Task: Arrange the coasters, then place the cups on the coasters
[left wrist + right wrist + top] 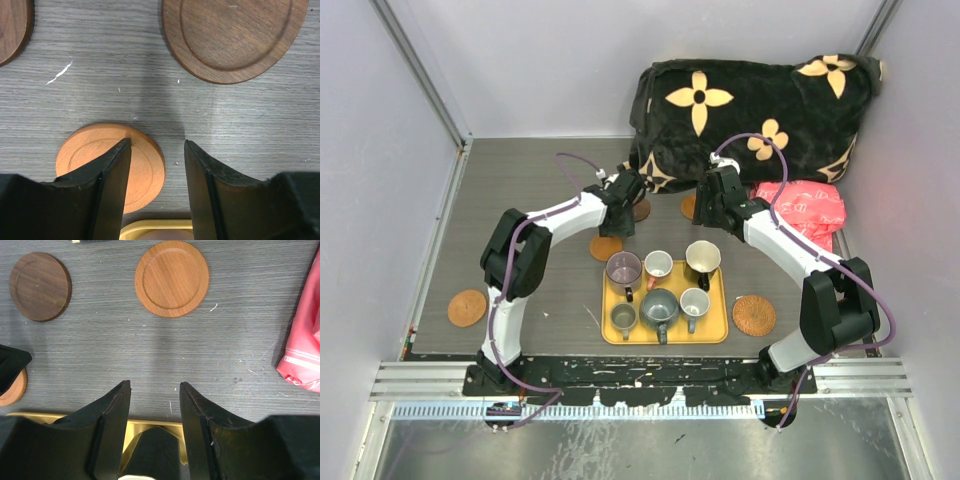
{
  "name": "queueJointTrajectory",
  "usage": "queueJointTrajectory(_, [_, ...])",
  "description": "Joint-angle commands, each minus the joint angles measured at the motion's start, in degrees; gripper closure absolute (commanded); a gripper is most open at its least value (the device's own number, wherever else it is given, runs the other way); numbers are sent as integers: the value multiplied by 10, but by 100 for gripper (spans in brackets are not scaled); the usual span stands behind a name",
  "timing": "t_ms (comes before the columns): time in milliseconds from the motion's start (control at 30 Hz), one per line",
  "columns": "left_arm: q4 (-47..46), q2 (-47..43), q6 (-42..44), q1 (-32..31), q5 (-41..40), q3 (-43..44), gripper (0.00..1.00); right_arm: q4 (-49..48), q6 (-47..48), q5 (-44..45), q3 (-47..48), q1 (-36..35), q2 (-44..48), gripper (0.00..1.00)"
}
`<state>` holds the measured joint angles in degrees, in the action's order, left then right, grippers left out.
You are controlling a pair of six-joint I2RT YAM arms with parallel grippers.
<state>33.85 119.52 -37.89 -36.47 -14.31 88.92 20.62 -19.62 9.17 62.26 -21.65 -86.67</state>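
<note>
Reference: yellow tray point(712, 330). All six cups stand on it: purple cup point(623, 268), white cup point(658, 264) and black cup point(702, 257) along its far edge, olive cup point(623, 318) and two grey cups point(659, 306) along its near edge. None sits on a coaster. Orange-brown coaster point(606, 247) lies just beyond the tray's far left corner. Dark brown coaster point(641, 210) and second orange-brown coaster point(171, 278) lie further out beyond the far edge. Wicker coaster point(754, 314) lies just right of the tray, and another wicker coaster point(467, 307) well to its left. Left gripper point(157, 145) is beyond the far left corner, jaws spread with part of the nearer orange-brown coaster showing between them. One finger overlaps the nearer orange-brown coaster in the wrist view; contact cannot be told. Right gripper point(155, 387) is beyond the tray's far edge, jaws spread, empty.
</note>
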Motion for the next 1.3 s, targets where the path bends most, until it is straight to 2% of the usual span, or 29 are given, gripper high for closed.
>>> queueJointTrajectory(0, [11, 33, -16, -20, 39, -9, 52, -20, 2, 10, 7, -1, 22, 50])
queueJointTrajectory(333, [39, -70, -7, -18, -47, -51, 51, -22, -1, 4, 4, -1, 21, 50])
queueJointTrajectory(533, [28, -117, -13, -2, -63, -95, 50, -26, -6, -4, 0, -1, 17, 50])
queueJointTrajectory(1267, [-18, -50, -21, 8, 14, -124, 52, -24, 0, -1, 7, -2, 14, 50])
